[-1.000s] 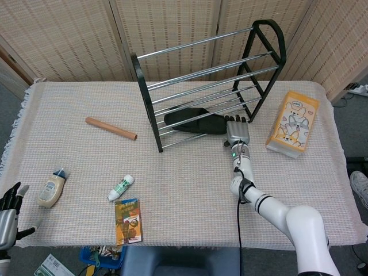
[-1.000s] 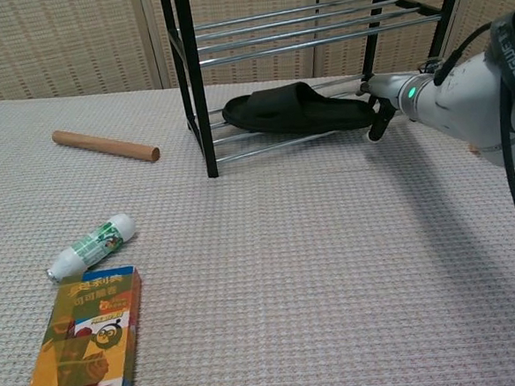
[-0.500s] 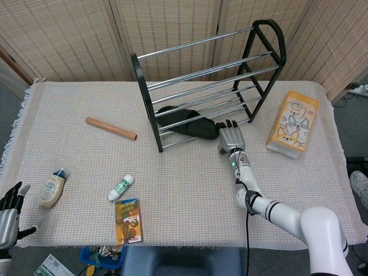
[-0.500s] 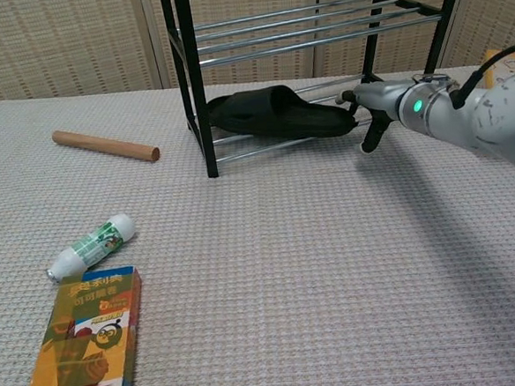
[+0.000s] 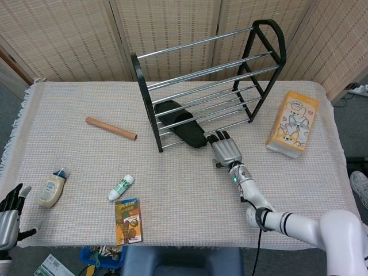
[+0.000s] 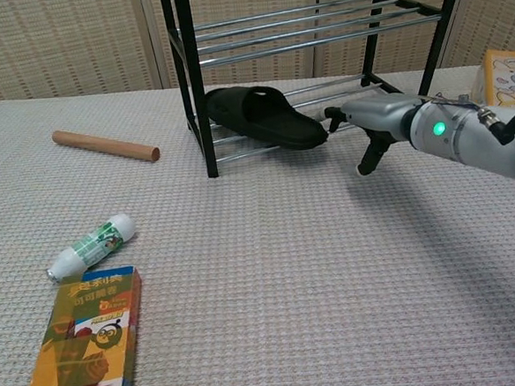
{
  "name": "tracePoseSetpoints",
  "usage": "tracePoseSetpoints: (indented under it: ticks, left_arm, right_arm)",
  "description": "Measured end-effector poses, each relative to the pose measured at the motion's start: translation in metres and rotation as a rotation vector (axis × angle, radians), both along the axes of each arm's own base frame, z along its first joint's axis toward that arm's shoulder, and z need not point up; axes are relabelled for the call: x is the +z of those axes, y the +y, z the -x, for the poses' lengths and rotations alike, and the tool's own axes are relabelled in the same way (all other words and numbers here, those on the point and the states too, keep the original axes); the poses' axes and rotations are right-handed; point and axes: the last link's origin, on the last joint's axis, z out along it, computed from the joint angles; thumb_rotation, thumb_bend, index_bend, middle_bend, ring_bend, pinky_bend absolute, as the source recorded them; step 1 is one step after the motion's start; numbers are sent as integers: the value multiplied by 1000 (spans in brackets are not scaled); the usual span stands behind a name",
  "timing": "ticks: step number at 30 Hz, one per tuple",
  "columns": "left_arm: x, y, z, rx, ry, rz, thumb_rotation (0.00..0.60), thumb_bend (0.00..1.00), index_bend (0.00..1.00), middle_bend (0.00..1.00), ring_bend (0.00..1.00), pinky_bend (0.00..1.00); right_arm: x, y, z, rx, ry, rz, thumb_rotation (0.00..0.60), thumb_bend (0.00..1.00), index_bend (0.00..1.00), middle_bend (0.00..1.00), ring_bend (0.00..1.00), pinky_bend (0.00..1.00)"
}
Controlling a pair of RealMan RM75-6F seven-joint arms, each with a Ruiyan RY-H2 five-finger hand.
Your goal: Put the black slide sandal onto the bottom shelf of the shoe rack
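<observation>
The black slide sandal (image 5: 181, 122) (image 6: 265, 117) lies askew on the lowest rails of the black and chrome shoe rack (image 5: 247, 75) (image 6: 196, 118), its near end jutting past the front rail. My right hand (image 5: 225, 150) (image 6: 372, 123) is just right of that end, low over the table. Its fingers are stretched out flat with their tips at the sandal's edge, and it holds nothing. My left hand (image 5: 8, 213) shows only in the head view at the bottom left corner, fingers spread and empty.
A wooden rod (image 5: 111, 128) (image 6: 104, 144) lies left of the rack. A white tube (image 5: 121, 187) (image 6: 93, 245), a flat printed box (image 5: 127, 220) (image 6: 82, 342) and a small bottle (image 5: 52, 188) lie at the front left. An orange cartoon carton (image 5: 293, 122) (image 6: 507, 74) lies right of the rack.
My right hand has swept left and nearer along the rack's front. The sandal has turned with it, from lying along the rails to slanting across them. The left hand barely moved.
</observation>
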Motion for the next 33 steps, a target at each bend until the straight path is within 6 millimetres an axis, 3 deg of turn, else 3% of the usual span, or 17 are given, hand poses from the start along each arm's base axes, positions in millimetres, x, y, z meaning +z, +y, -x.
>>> tracePoseSetpoints:
  ticks: [12, 18, 33]
  left_arm:
    - [0, 3, -4, -19, -2, -10, 600, 243, 109, 0, 0, 172]
    - [1, 3, -3, -13, 1, -13, 600, 243, 109, 0, 0, 171]
    - [1, 2, 0, -8, -3, -16, 600, 243, 109, 0, 0, 171]
  right_arm:
    - [2, -11, 4, -26, -9, 26, 600, 371, 0, 131, 0, 36]
    - [-11, -18, -9, -17, -11, 20, 600, 371, 0, 138, 0, 36]
    - [-23, -4, -26, 42, -21, -23, 600, 371, 0, 139, 0, 36]
